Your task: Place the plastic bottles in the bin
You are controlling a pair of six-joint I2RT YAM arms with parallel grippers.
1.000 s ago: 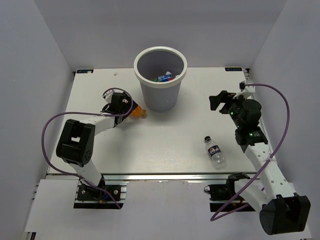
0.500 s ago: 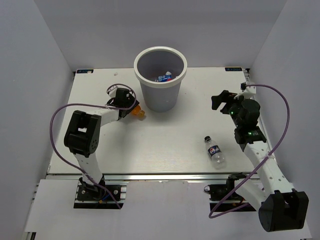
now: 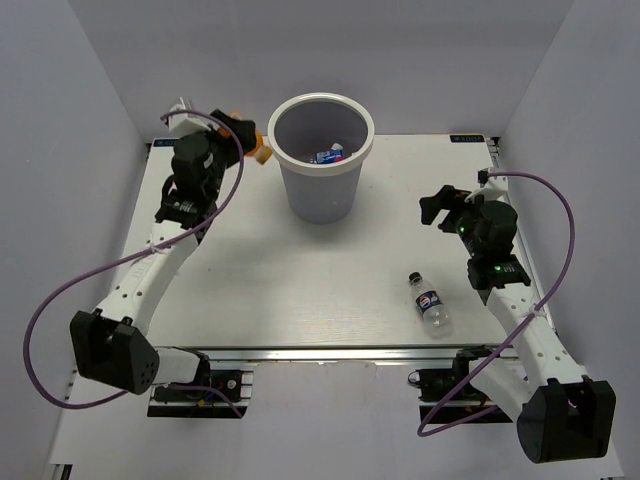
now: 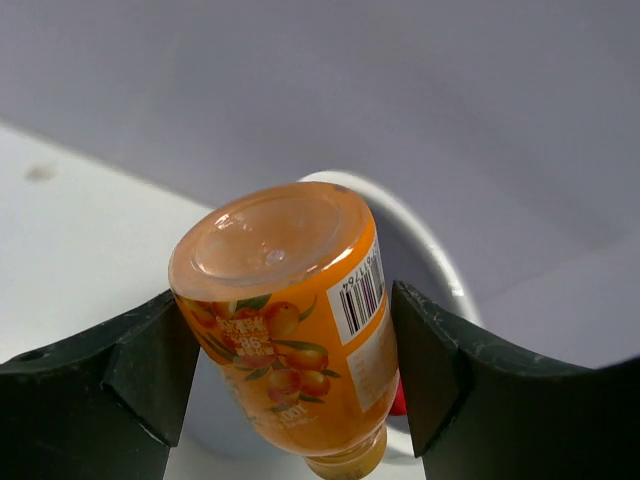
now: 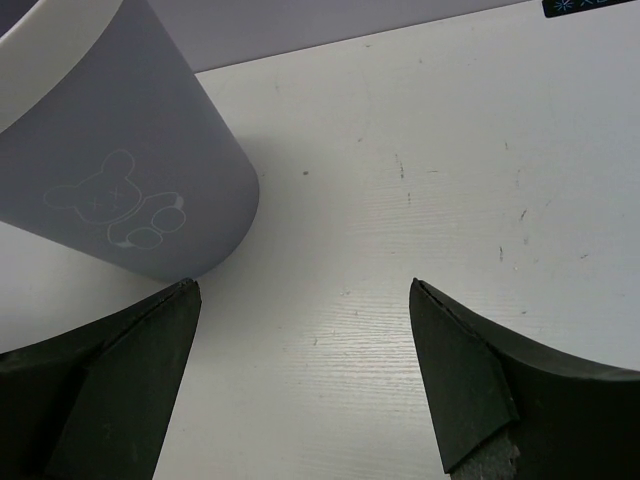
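Note:
My left gripper (image 3: 247, 140) is shut on the stubby orange bottle (image 3: 259, 150) and holds it high, just left of the rim of the light-grey bin (image 3: 322, 190). In the left wrist view the orange bottle (image 4: 290, 320) hangs cap-down between my fingers, the bin's rim (image 4: 430, 265) behind it. The bin holds bottles with blue and red labels (image 3: 330, 154). A clear bottle with a blue label (image 3: 430, 303) lies on the table at the front right. My right gripper (image 3: 434, 206) is open and empty, above bare table right of the bin (image 5: 110, 170).
The white table (image 3: 300, 290) is walled in by grey panels on the left, back and right. Purple cables loop beside both arms. The right arm stands just right of the lying bottle.
My left gripper has lifted the orange bottle off the table and carried it up and back to the bin's left rim. The right gripper has barely moved.

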